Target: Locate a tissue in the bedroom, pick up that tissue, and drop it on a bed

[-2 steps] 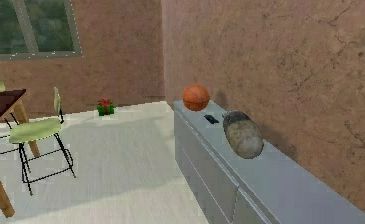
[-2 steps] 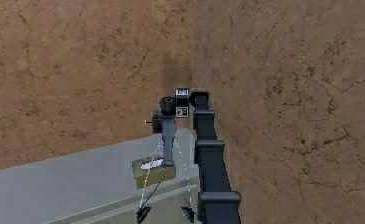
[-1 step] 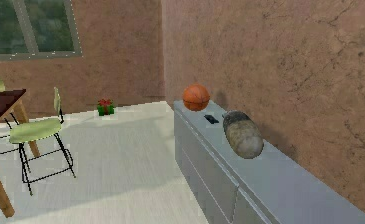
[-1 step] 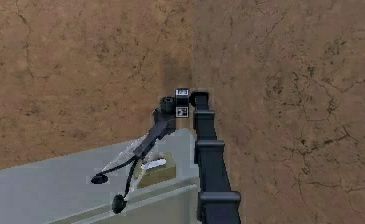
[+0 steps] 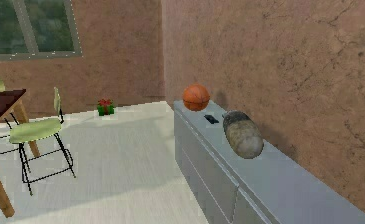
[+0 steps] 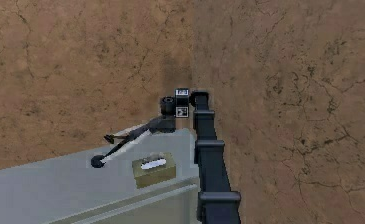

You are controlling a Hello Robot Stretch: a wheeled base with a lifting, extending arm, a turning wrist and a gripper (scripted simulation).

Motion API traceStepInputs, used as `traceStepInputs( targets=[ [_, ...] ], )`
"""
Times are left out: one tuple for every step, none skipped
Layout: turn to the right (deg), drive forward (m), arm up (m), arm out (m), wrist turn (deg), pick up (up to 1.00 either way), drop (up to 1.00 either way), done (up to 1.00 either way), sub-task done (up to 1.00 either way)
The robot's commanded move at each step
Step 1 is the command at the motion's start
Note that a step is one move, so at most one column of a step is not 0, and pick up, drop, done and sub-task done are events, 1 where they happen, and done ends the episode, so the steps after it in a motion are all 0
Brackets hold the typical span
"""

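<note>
Where the dark arm ends, the gripper slants down toward the grey tabletop; whether it holds anything I cannot tell, since the tabletop lies right behind it; a tan tissue box, white on top, sits on that tabletop just beside the gripper, on the arm's side; the forward view has an orange ball and a mottled grey lump on the tabletop.

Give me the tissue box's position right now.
Arm side view, lower middle: the tissue box sits on the grey dresser top, just left of the dark arm bar, with the end effector slightly up-left of it in the picture.
</note>
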Motion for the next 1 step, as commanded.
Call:
traceStepInputs(
  targets=[
    [0.0,0.00,0.00,0.00,30.0,0.00,0.00,0.00,0.00]
  ],
)
